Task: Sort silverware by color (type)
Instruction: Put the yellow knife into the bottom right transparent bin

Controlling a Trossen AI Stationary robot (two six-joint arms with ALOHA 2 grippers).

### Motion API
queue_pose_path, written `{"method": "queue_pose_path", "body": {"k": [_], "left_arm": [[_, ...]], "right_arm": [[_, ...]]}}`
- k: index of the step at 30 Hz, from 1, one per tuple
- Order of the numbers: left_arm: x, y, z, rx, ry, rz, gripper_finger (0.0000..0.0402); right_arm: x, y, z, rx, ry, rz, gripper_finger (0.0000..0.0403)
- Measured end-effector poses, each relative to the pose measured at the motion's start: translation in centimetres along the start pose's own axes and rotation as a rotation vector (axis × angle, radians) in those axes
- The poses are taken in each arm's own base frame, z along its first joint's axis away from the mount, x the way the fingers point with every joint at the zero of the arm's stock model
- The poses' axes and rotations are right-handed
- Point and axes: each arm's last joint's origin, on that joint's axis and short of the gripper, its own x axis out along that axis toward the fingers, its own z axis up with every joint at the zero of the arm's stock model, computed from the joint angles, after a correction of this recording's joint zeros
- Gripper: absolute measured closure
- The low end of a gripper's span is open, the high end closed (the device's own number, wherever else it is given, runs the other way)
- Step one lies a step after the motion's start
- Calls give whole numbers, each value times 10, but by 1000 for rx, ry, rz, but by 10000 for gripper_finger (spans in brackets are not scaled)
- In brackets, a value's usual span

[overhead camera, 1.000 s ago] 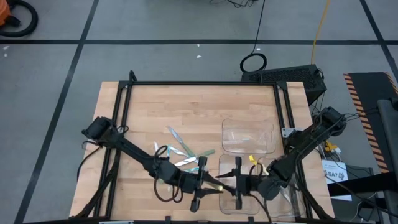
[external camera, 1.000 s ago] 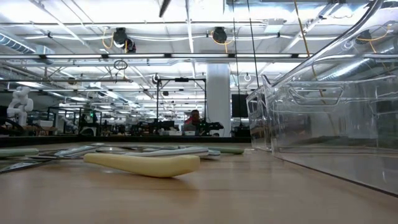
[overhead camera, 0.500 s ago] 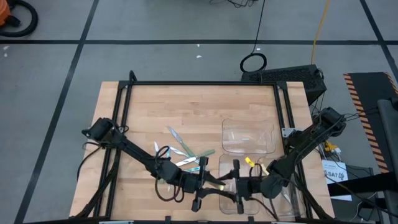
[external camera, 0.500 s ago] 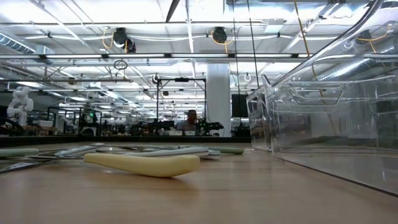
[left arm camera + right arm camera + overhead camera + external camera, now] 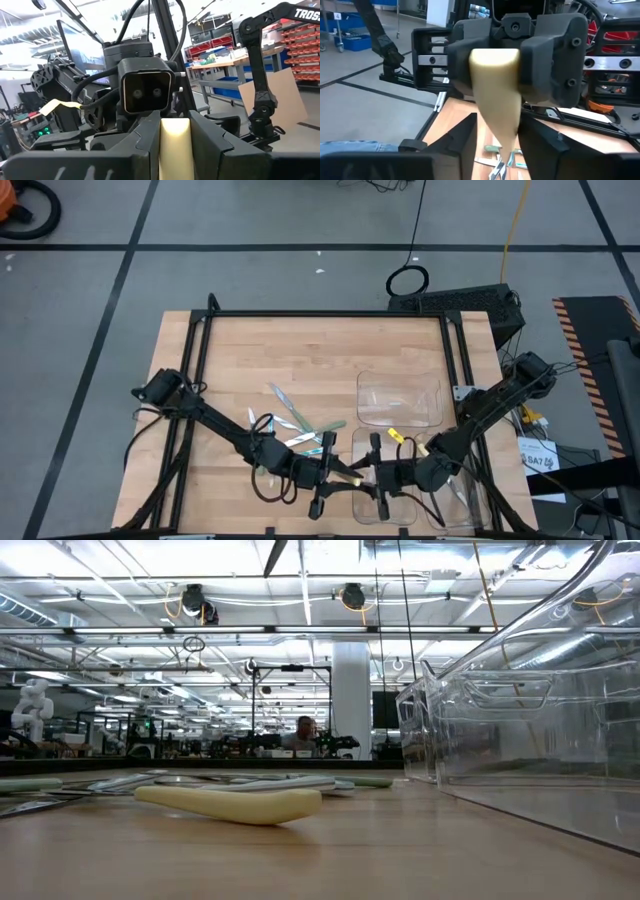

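So both pincers meet near the desk's (image 5: 300, 350) front edge. Left pincer (image 5: 345, 473) is clamped on a yellow-handled utensil (image 5: 349, 477), while right pincer (image 5: 368, 477) has its fingers around the other end; can't tell if it's gripping. Remaining silverware (image 5: 290, 425) lies loose mid-desk.

Loose utensils (image 5: 290, 423) lie left of the trays (image 5: 400, 402) — both tools meet before them.

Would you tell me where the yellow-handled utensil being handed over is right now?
In the high view, the yellow-handled utensil sits at the table's front edge, between the left pincer and right pincer, beside the clear tray.
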Motion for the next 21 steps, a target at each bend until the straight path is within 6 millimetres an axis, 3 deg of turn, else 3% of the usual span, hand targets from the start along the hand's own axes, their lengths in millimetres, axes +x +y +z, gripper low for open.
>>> {"method": "queue_pose_path", "body": {"k": [6, 9, 21], "left_arm": [[0, 1, 0, -13, 1, 10, 316], [0, 1, -1, -22, 8, 10, 308], [-6, -8, 4, 44, 137, 229, 150]], "right_arm": [[-1, 0, 0, -12, 8, -38, 334], [-2, 1, -1, -16, 18, -64, 335], [-9, -1, 2, 83, 37, -102, 336]]}}
